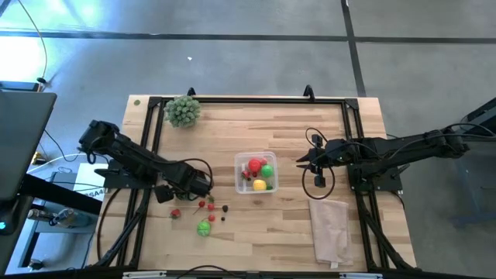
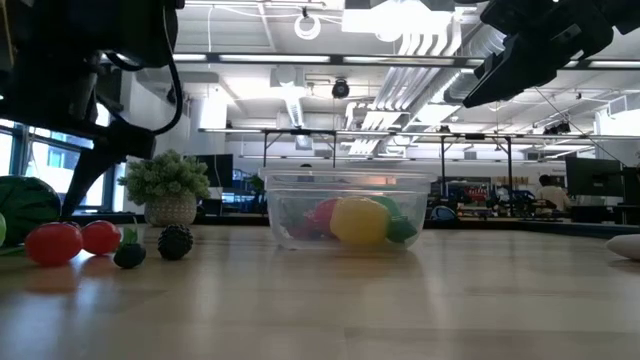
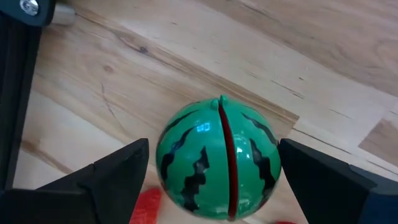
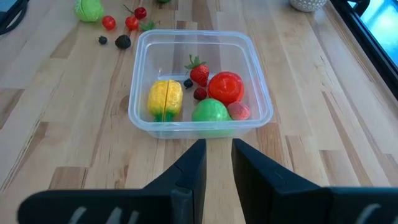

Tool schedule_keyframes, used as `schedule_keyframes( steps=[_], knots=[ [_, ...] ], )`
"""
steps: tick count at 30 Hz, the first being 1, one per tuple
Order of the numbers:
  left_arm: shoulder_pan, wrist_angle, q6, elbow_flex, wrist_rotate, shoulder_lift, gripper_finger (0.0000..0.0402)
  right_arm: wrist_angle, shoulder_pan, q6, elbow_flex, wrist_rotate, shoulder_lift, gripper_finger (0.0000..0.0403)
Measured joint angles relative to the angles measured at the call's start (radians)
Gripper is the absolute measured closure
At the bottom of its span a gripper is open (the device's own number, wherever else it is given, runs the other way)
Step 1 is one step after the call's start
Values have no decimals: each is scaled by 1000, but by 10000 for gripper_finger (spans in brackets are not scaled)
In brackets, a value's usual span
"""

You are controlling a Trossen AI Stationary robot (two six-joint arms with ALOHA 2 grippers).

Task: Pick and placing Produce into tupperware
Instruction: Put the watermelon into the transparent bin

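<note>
Wooden table (image 1: pixel 279 225) carrying scattered toy produce.
Dark-striped green ball (image 3: pixel 217 158) (red seam showing) is sitting between the wide-spread left gripper (image 3: pixel 214 177) fingers, unheld.

My table (image 1: pixel 263 240) is pale wood in butcher-block strips, with a black frame (image 1: pixel 248 99) around its far and side edges. Below me the floor (image 1: pixel 232 46) is grey concrete, cut by dark seams, with a bright patch of light at far left. Looking level across the table, I see an open ceiling (image 2: pixel 330 60) of pale ducts and strip lights, a window (image 2: pixel 30 150) at left, and benches with monitors (image 2: pixel 590 180) at far right.
</note>
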Motion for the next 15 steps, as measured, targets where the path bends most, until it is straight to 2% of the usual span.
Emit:
schedule_keyframes(
  steps=[15],
  knots=[
    [-2,11,2,0,0,53,55,0,0,0,0,0,0,336]
  ],
)
